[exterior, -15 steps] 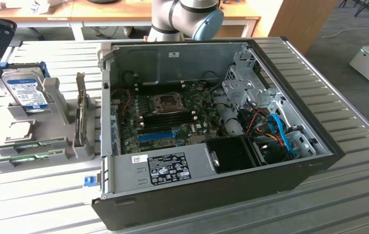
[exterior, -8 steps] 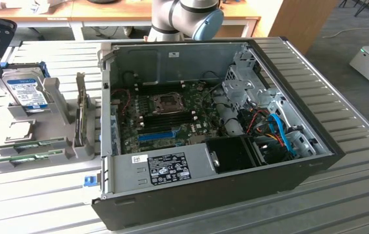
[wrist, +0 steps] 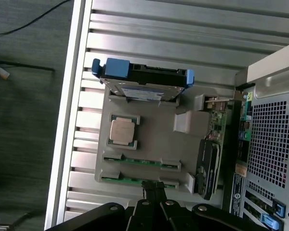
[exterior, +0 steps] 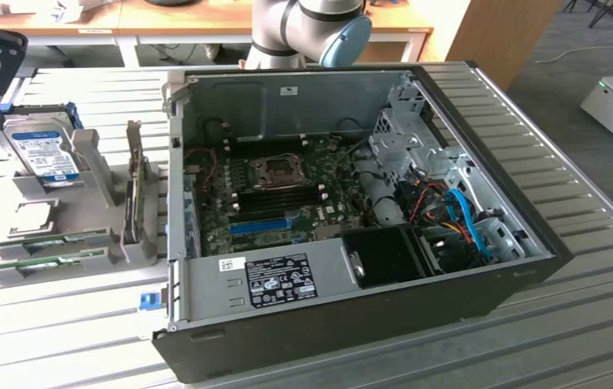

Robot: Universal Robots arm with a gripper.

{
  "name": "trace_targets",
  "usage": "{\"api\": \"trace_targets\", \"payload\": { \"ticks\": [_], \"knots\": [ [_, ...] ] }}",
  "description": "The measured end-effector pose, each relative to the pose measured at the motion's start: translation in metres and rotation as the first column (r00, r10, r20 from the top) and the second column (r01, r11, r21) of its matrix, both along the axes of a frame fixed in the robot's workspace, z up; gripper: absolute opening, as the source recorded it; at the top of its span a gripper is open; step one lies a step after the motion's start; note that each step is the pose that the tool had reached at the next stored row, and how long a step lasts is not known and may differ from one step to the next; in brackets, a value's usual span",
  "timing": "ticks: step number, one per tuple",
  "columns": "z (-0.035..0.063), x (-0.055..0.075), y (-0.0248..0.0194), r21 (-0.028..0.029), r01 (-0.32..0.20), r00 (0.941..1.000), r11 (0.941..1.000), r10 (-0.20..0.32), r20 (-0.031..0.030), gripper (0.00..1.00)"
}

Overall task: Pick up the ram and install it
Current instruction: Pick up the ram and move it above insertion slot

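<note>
Two rams (wrist: 135,161) lie left of the case (exterior: 284,279) in the exterior view. The gripper (wrist: 153,186) hovers clenched and empty; it should centre over one.

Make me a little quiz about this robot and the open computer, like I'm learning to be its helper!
1. True or false: the computer case is open, so its motherboard shows.
2. What stands upright in the grey holder? A) a hard drive B) a banana C) a cup
3. Fill the gap: the pincer is nearest to a thin green ___ stick lying in the holder.

Key: 1 true. 2 A. 3 ram.
</note>
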State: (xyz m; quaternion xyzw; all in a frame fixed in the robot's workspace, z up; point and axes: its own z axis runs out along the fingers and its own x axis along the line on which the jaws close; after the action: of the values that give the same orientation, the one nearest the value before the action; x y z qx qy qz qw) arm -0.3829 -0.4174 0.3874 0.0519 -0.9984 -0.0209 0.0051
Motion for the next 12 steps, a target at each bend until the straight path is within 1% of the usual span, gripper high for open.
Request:
{"api": "trace_targets", "payload": {
  "ticks": [6,12],
  "knots": [
    [-0.0004,0.0,0.0,0.0007,-0.057,0.9984,0.9984,0.057,0.0006,0.1],
    [-0.0004,0.0,0.0,0.0022,-0.109,0.9941,0.9941,0.109,0.0014,0.1]
  ]
}}
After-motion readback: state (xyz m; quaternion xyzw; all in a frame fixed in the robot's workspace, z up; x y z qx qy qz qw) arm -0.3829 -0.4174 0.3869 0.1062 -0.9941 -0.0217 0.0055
